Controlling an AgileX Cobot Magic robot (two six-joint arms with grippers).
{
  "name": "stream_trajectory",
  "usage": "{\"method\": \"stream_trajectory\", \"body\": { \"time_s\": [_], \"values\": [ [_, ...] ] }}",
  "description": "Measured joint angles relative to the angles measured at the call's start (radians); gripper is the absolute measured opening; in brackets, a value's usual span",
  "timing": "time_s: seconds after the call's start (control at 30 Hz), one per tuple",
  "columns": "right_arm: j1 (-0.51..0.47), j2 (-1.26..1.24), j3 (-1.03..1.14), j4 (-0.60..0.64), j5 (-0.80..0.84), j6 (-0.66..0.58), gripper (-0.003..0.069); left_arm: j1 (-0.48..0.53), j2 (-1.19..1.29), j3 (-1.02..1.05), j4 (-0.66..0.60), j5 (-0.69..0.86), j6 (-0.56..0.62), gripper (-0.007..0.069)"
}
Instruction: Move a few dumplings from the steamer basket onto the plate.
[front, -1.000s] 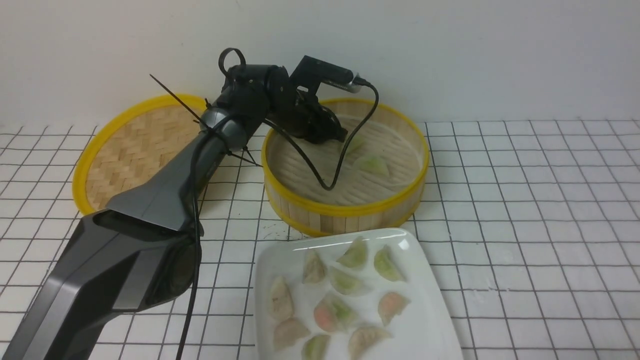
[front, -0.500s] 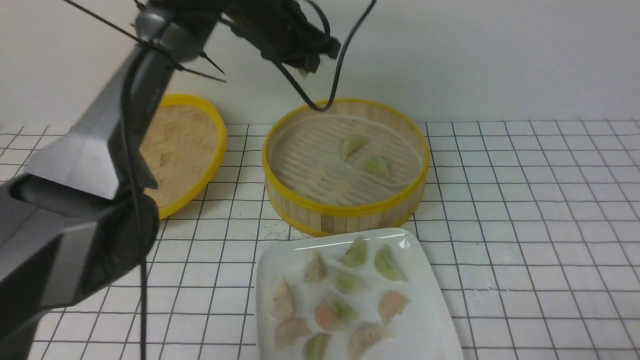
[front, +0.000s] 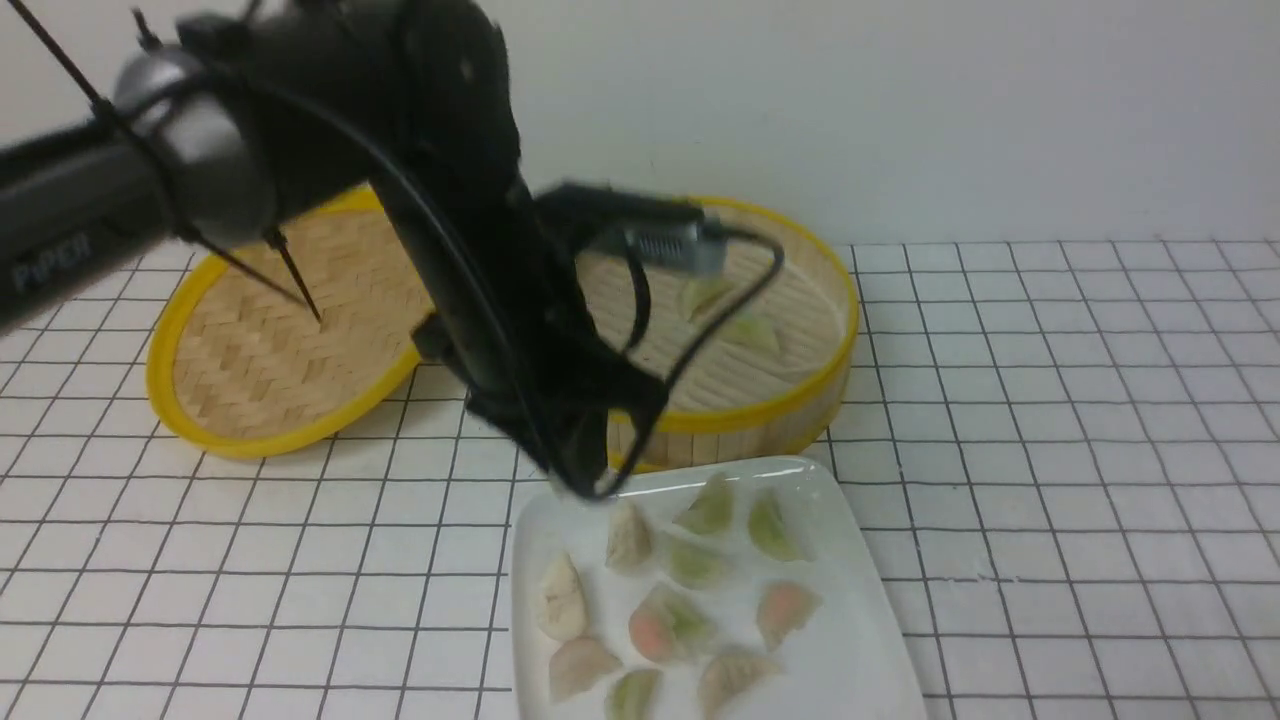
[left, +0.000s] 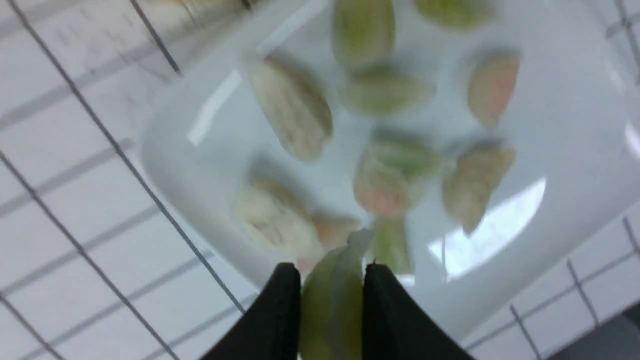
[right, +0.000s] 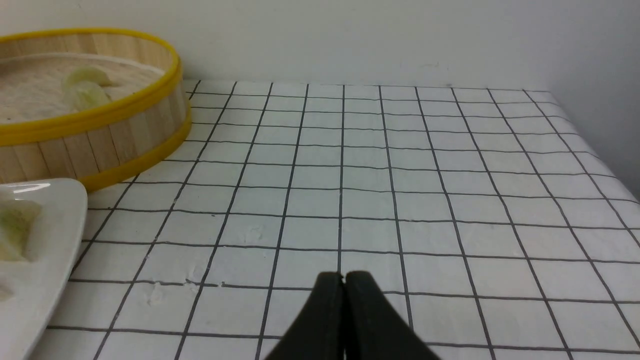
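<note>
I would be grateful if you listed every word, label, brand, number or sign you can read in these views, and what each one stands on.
"PiPER": on the left arm, in the front view; slightly blurred, the small second letter less certain.
I can read no other text in the three views.

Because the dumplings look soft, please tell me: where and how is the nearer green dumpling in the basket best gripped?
Probably across the middle of the dumpling, from above: it lies low, and the wall of the basket would block a side approach.
</note>
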Motion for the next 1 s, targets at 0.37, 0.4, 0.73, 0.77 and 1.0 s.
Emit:
{"method": "stream_trajectory", "body": {
  "time_s": [0.37,0.4,0.73,0.77,1.0],
  "values": [
    [0.0,0.0,0.0,0.0,0.0,0.0,-0.0013,-0.115,0.132,0.146,0.0,-0.04,0.0,0.0165],
    [0.0,0.0,0.0,0.0,0.0,0.0,-0.0013,-0.116,0.136,0.146,0.001,-0.04,-0.001,0.0185],
    [0.0,0.0,0.0,0.0,0.0,0.0,-0.0013,-0.116,0.148,0.09,0.088,-0.039,-0.064,0.045],
    [0.0,0.0,0.0,0.0,0.0,0.0,-0.0013,-0.116,0.144,0.075,0.093,-0.04,-0.065,0.0435],
    [0.0,0.0,0.0,0.0,0.0,0.0,-0.0013,-0.116,-0.059,0.065,0.135,-0.037,-0.09,0.0071]
  ]
}}
